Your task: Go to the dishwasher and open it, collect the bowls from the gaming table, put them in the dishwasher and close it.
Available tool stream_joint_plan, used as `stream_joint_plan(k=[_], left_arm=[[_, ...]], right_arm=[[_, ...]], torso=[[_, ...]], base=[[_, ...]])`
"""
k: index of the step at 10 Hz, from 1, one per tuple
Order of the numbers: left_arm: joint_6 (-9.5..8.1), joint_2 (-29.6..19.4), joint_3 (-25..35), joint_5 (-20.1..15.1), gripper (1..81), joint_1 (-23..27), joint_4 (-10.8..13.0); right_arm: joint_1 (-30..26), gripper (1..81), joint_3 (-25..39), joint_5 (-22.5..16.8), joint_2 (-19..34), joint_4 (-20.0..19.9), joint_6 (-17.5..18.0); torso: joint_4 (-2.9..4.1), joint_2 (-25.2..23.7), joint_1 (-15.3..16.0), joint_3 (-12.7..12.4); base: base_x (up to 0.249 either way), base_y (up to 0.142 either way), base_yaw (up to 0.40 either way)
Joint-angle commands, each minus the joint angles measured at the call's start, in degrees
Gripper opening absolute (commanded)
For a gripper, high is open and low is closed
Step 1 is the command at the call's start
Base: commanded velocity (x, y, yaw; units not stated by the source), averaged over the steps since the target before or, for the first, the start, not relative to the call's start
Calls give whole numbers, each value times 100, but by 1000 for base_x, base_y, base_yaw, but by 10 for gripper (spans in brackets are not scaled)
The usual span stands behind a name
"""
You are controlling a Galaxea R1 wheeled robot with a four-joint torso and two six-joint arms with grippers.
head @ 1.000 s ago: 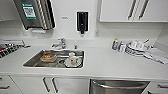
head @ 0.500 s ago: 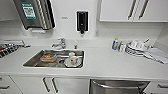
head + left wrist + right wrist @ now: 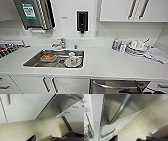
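The dishwasher (image 3: 113, 88) sits under the counter at the lower right, and its stainless door is shut. The door (image 3: 60, 107) shows tilted over the pale floor in the left wrist view. Its bar handle (image 3: 121, 109) runs large across the right wrist view, close to my right gripper (image 3: 132, 139), which is open with nothing between its dark fingertips. My left gripper (image 3: 43, 139) hangs open over the floor beside the door. A dark part of my right arm (image 3: 140, 88) reaches in front of the dishwasher. The gaming table and the bowls are out of view.
A steel sink (image 3: 32, 61) holds a white cup on a plate (image 3: 72, 60) and a dish with something brown (image 3: 48, 57). A tap (image 3: 60, 43) stands behind it. Stacked dishes (image 3: 136, 47) and a bottle (image 3: 115, 44) sit at the counter's right. White cabinet doors (image 3: 48, 85) flank the dishwasher.
The dishwasher's handle seems to stand where it did before. The counter and sink look the same.
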State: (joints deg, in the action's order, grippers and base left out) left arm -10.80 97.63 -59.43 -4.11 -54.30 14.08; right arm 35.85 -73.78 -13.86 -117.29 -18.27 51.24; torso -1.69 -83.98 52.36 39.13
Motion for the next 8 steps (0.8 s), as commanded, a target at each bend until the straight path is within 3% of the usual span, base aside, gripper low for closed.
stream_joint_plan(k=[1, 4, 8], left_arm=[[-27, -235, 37, -152, 811, 450, 16], [-19, -182, -16, -152, 811, 450, 25], [-19, -77, -148, -152, 811, 450, 25]], right_arm=[[-838, 811, -399, -47, 19, -150, 563], [-890, 811, -725, 481, 36, -97, 554], [-987, 811, -1357, 507, -122, -247, 642]], torso=[[0, 0, 0, 0], [0, 0, 0, 0], [0, 0, 2, 0]], base=[[0, 0, 0], [0, 0, 0], [0, 0, 0]])
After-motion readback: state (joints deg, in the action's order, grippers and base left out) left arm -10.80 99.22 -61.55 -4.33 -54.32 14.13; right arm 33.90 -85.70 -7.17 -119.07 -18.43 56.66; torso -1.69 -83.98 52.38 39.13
